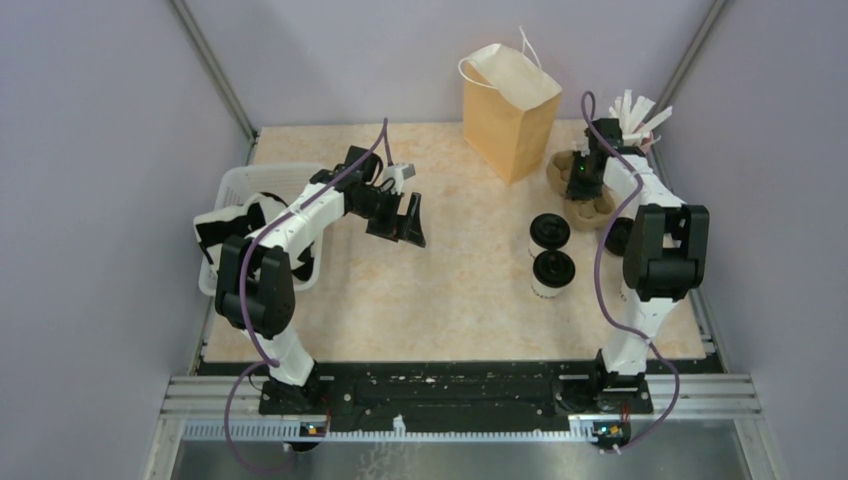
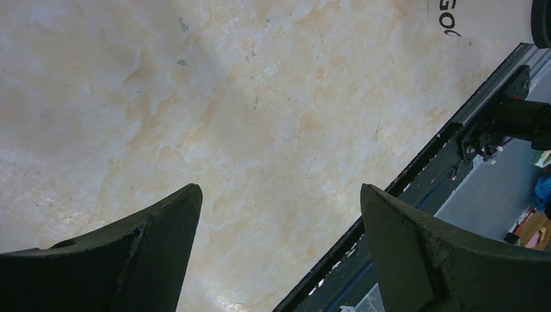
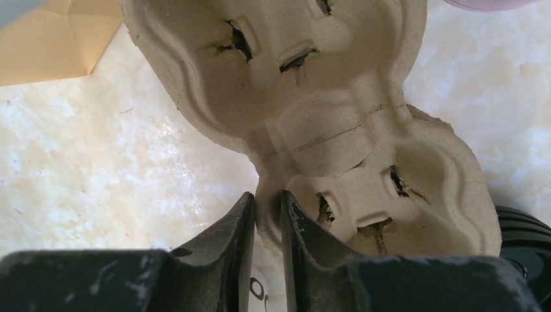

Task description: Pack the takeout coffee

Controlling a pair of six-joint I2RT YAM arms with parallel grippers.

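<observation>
Paper coffee cups (image 1: 553, 272) near the tabletop (image 1: 400, 290) right edge we judge light, crushable, grip mid-wall gently; left gripper (image 2: 279, 188) wide open, empty, right gripper (image 3: 266, 195) pinched narrow on pulp carrier (image 3: 338, 130) rim.

Bright, even overhead light, soft shadows on the tabletop (image 1: 450, 290), near jaws dark and slightly blurred.
</observation>
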